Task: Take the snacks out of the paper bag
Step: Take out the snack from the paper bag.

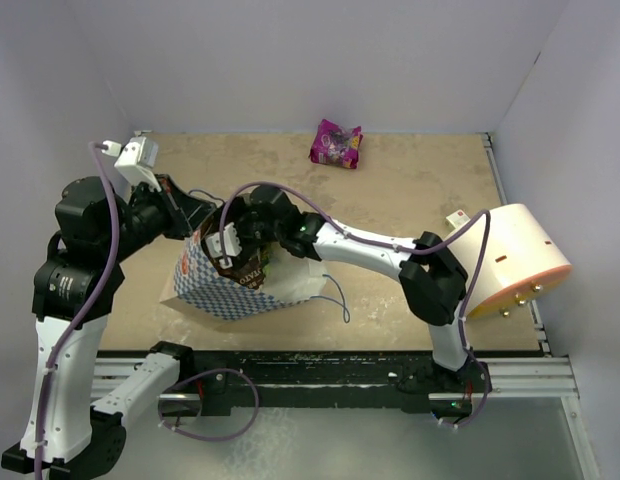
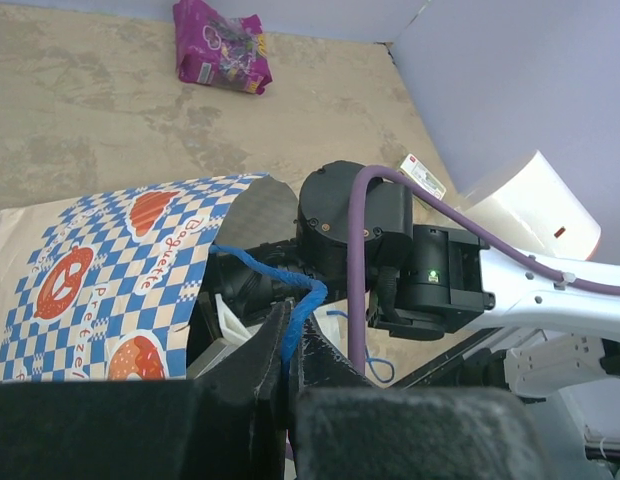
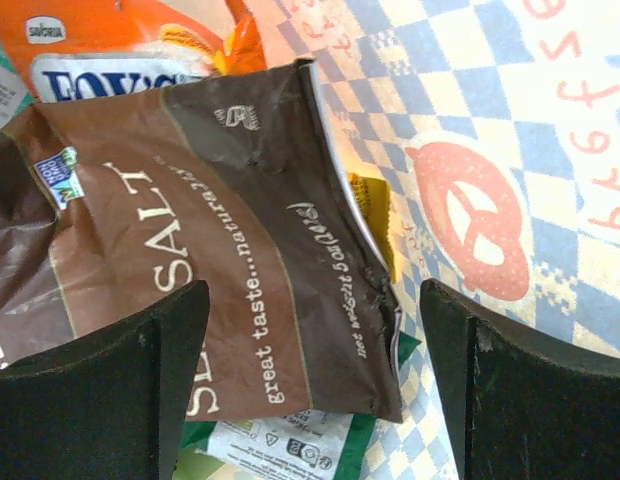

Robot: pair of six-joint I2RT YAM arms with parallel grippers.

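the left pincer is clamped together on the blue string handle of the paper bag, which lies near left on the bench. the right pincer is in the bag's mouth, fingers apart either side of a brown packet. an orange packet lies just beside it. a magenta packet lies far off, well apart.

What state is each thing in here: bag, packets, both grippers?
paper bag: lying on the table, mouth open.
blue handle: pinched in the left gripper.
left gripper: shut on the blue handle.
right gripper: open, in the bag mouth, straddling the brown packet.
brown packet: inside the bag, creased, not gripped.
magenta packet: out of the bag, on the table.
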